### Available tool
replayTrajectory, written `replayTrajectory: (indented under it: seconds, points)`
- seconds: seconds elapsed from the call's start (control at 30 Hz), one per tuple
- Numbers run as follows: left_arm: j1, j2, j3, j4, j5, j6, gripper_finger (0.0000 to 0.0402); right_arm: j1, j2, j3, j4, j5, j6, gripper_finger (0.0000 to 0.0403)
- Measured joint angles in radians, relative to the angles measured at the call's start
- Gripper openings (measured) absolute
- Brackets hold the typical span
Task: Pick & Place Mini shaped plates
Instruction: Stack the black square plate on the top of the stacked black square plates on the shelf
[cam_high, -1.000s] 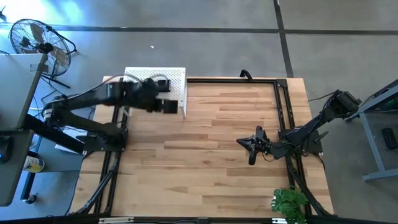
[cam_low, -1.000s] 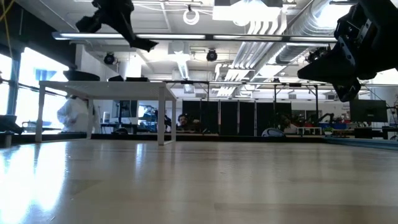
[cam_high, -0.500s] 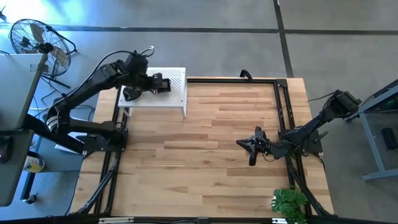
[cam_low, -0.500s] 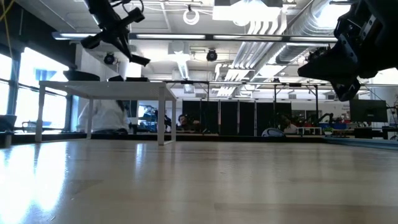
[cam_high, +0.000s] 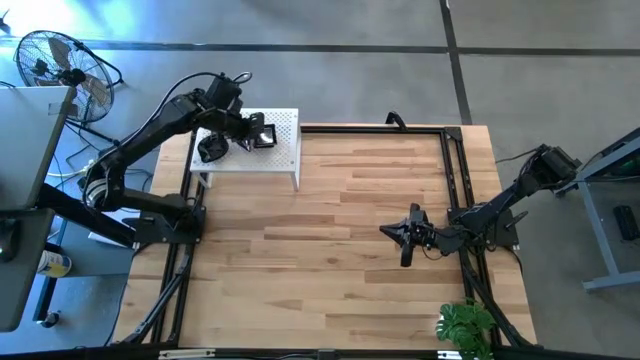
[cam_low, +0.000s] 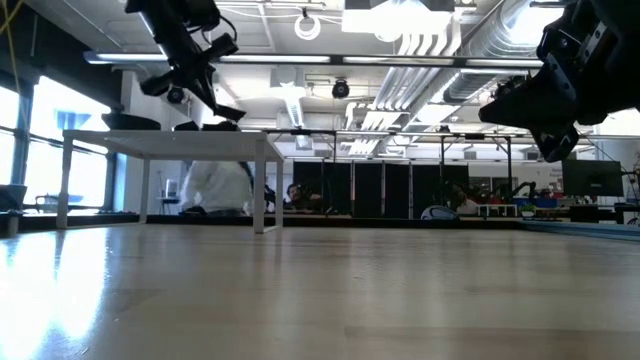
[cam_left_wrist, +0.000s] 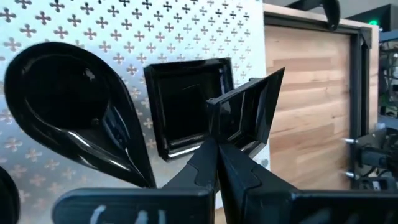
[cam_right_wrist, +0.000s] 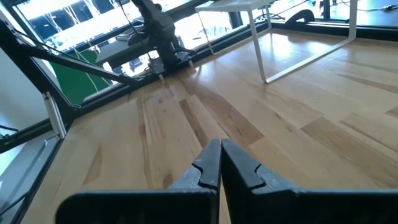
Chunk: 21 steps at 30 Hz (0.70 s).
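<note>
Left hand (cam_left_wrist: 217, 146) over the white perforated stand (cam_high: 283, 150) at the worktop's (cam_high: 340, 260) far-left corner; fingers clenched on the rim of a square mini plate (cam_left_wrist: 245, 115), held tilted above the stand. Second square plate (cam_left_wrist: 183, 112) flat on the stand just beside it; teardrop plate (cam_left_wrist: 68, 106) next to that, also on the stand. Low view: left hand (cam_low: 195, 75) up above stand top w/ a dark plate edge below it; person in white behind the stand. Right hand (cam_high: 405, 237) clenched empty, near worktop's right side, well apart from the stand.
</note>
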Motion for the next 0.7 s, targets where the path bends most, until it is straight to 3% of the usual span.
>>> replayTrajectory:
  seconds: [0.47, 0.7]
  points:
    - [0.025, 0.035, 0.000, -0.007, 0.007, 0.038, 0.0003, 0.000, 0.000, 0.000, 0.001, 0.000, -0.007, 0.0000]
    - [0.024, 0.035, 0.000, -0.005, 0.009, 0.042, 0.0054, 0.000, 0.000, 0.000, 0.001, 0.000, -0.007, 0.0000]
